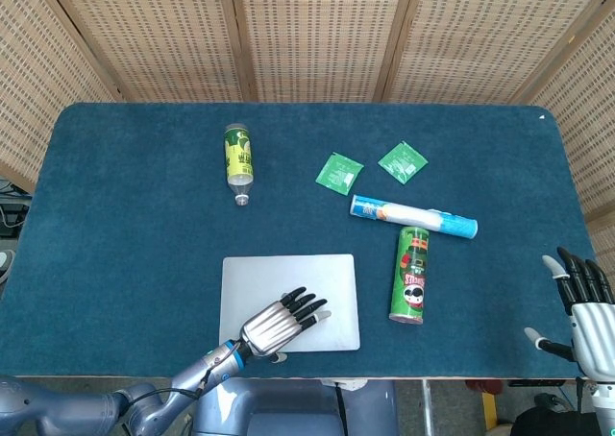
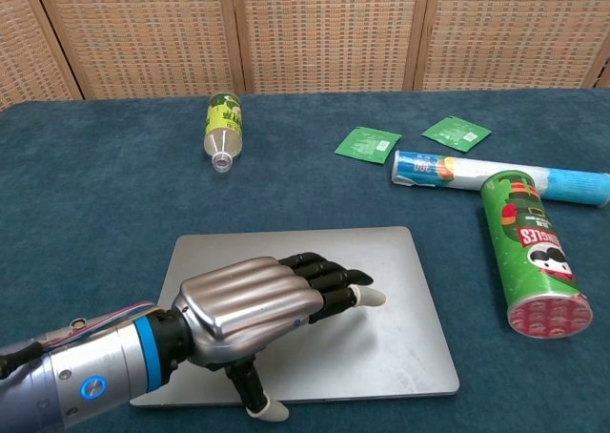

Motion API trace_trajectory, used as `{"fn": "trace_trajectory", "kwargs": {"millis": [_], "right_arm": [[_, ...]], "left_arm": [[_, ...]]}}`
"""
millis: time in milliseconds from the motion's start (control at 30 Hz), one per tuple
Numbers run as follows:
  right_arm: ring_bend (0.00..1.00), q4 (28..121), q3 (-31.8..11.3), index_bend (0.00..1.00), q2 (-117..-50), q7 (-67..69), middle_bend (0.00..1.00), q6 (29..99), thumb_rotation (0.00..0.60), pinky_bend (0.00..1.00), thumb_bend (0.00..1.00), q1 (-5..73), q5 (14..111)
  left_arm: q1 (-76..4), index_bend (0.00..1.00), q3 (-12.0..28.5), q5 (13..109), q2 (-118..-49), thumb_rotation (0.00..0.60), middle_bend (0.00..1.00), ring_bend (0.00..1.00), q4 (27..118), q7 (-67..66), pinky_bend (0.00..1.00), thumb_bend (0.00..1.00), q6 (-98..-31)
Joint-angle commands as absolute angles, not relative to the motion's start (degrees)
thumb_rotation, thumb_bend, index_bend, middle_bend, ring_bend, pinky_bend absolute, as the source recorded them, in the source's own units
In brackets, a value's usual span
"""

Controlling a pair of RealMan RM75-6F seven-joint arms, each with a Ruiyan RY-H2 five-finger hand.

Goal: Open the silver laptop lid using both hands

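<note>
Your closed flat silver laptop (image 1: 290, 302) lies in the lower centre of the head view on the blue cloth-covered table (image 1: 125, 225), its near edge close to the table's front edge, with bare cloth stretching away to the left of it. To its right, the green cylindrical crisp can (image 1: 411, 275) lies on its side near the lid's right edge but apart from it, and above that sits the white and blue tube (image 1: 413, 216). Further up the frame are two green sachets (image 1: 339, 173) and a green-labelled plastic bottle (image 1: 237, 157) on its side, all well clear of the laptop. Your left hand (image 2: 272, 300) lies over the lid's near half, fingers extended and lightly spread, holding nothing, thumb hanging past the front edge; whether the fingertips (image 2: 367, 298) touch the lid, you cannot tell. Your right hand (image 1: 582, 306) hovers at the lower right corner, over the table's right end, fingers spread and empty.
</note>
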State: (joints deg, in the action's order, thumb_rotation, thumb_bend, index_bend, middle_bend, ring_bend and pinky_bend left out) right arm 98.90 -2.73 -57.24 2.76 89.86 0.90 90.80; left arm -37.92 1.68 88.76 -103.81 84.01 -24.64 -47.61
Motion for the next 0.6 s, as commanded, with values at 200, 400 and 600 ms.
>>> {"fn": "trace_trajectory", "kwargs": {"millis": [200,400,600], "right_arm": [[0.0,98.89,-2.69,0.0,-57.12,2.99,0.0,89.84,0.6,0.0,0.0,0.91,90.84],[0.0,98.98,-2.6,0.0,-57.18,2.74,0.0,89.78,0.6,0.0,0.0,0.93,90.95],[0.0,98.91,-2.55,0.0,-57.2,2.83,0.0,89.62,0.6,0.0,0.0,0.99,90.93]], "left_arm": [[-38.13,0.0,1.39,88.23,-103.52,0.6,0.0,0.0,84.51,-25.32,0.0,0.34,-48.67],[-38.36,0.0,1.39,87.78,-102.95,0.6,0.0,0.0,85.09,-26.06,0.0,0.34,-49.25],[-38.63,0.0,2.5,87.87,-102.24,0.6,0.0,0.0,85.49,-29.45,0.0,0.34,-51.65]]}}
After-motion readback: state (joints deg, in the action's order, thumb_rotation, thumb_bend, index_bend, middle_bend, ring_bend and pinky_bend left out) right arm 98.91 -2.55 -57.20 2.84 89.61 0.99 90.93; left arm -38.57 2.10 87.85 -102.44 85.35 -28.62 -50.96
